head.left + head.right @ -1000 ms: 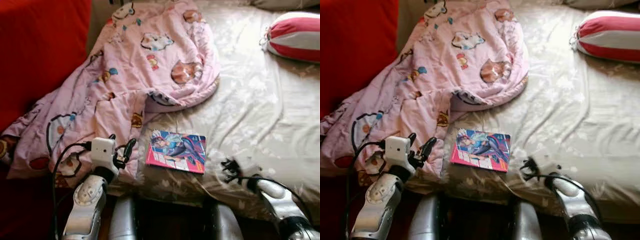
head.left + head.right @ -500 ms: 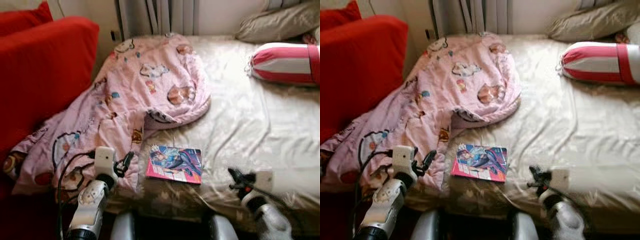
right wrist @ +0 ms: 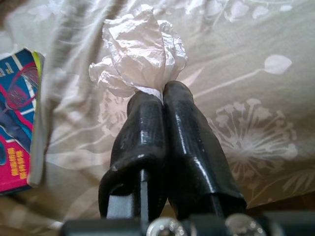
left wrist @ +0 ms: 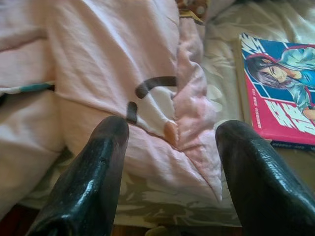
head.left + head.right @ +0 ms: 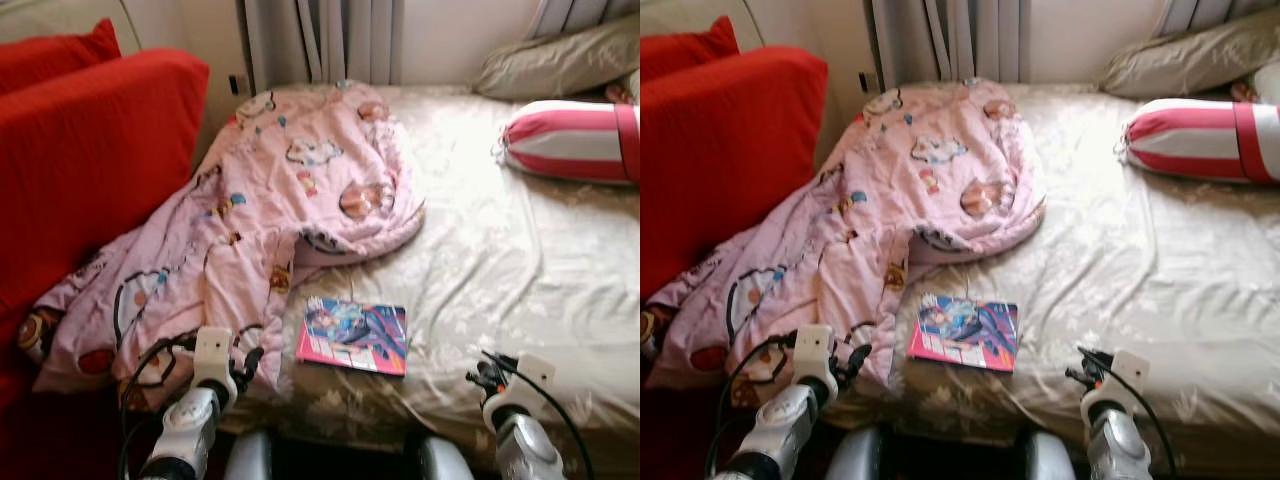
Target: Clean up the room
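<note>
We stand at the near edge of a bed covered by a pale beige sheet with a floral print. Our right hand hangs just above the sheet by the bed's near edge, toward its right side; its two black fingers are pressed together and pinch a crumpled white tissue at their tips. In the right wrist view the tissue sits over the sheet, and the spine of a comic book shows just beside it.

The comic book, with a pink, blue and white cover showing a drawn figure, lies flat on the sheet near the middle of the bed's near edge, between our two hands.

Our left hand is at the bed's near left corner, fingers spread wide and holding nothing. They point at the hanging hem of a pink quilt printed with cartoon animals. The quilt is rumpled along the bed's left side from the far edge to the near left corner, spilling over the side against a red sofa.

At the bed's far right corner lies a red-and-white striped bolster, with a beige pillow behind it. Grey curtains hang past the far edge.
</note>
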Tool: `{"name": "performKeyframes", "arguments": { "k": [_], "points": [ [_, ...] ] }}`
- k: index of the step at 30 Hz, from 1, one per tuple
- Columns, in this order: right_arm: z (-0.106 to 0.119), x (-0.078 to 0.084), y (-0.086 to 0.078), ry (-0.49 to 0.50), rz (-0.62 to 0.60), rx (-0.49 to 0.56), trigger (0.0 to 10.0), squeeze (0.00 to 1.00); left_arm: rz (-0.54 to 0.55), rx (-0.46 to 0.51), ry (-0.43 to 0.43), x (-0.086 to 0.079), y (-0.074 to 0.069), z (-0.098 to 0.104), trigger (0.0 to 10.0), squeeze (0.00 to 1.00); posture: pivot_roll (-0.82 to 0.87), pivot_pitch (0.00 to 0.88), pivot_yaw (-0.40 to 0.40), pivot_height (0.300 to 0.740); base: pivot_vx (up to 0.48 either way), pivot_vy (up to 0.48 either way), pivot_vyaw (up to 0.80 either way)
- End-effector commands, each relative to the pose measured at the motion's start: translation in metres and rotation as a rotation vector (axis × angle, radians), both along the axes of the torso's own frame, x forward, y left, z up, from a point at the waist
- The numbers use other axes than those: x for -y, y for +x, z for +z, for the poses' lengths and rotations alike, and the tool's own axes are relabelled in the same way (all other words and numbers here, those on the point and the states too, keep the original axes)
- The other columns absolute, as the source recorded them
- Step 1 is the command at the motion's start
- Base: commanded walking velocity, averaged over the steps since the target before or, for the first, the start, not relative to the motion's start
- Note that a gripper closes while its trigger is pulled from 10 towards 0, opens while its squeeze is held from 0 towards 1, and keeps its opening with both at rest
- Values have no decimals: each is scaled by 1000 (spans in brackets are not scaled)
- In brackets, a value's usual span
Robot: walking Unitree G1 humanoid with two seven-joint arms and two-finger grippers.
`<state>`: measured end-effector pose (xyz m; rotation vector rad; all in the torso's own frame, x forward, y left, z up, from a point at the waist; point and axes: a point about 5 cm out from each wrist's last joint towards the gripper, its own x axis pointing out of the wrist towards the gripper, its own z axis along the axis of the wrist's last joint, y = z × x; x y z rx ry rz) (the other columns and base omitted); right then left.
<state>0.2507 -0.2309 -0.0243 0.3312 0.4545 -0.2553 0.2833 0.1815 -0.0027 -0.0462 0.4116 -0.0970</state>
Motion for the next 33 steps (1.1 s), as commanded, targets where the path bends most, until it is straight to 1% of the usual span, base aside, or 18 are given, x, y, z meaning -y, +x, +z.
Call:
{"name": "performKeyframes", "arguments": {
  "k": [1,2,4,6,15,19,21,23,26,27,28,29,31,33],
  "points": [
    [3,-1,5,21,1,4,10000,0,5,-8,10,0,2,0,10000,0,56,0,17,654,0,0,0],
    [3,-3,6,42,10,8,10000,0,8,-16,10,0,1,-1,10000,0,56,0,17,659,0,0,0],
    [2,-9,7,23,66,-9,10000,0,16,-37,11,1,-1,-4,10000,0,54,0,12,669,0,0,0],
    [0,-11,7,3,90,-33,10000,0,28,-60,8,1,-2,-7,10000,0,55,0,8,679,0,0,0],
    [-5,-14,5,-17,80,-92,10000,0,79,-141,19,-6,-11,-18,10000,0,56,0,3,714,0,0,0],
    [-8,-17,4,-27,101,-116,10000,0,114,-175,14,-10,-16,-23,10000,0,62,0,-13,729,0,0,0],
    [-10,-18,2,-45,130,-136,10000,0,136,-203,12,-12,-20,-27,10000,0,69,0,-22,739,0,0,0],
    [-11,-17,-1,-72,158,-156,10000,0,153,-230,13,-15,-25,-31,10000,0,68,0,-19,740,0,0,0],
    [-13,-16,-2,-86,163,-183,10000,0,161,-256,16,-16,-28,-34,10000,0,67,0,-18,740,0,0,0],
    [-17,-15,-6,-93,169,-215,10000,0,171,-298,25,-18,-35,-39,10000,0,64,0,-25,740,0,0,0],
    [-18,-15,-8,-92,169,-223,10000,0,177,-311,26,-19,-37,-41,10000,0,63,0,-25,740,0,0,0],
    [-18,-15,-8,-92,169,-223,10000,0,177,-311,26,-19,-37,-41,10000,0,63,0,-25,740,0,0,0],
    [-21,-16,-12,-84,177,-238,10000,0,189,-332,29,-22,-43,-45,10000,0,60,0,-21,740,0,0,0],
    [-21,-16,-12,-84,177,-238,10000,0,189,-332,29,-22,-43,-45,10000,0,60,0,-21,740,0,0,0]
  ]
}}
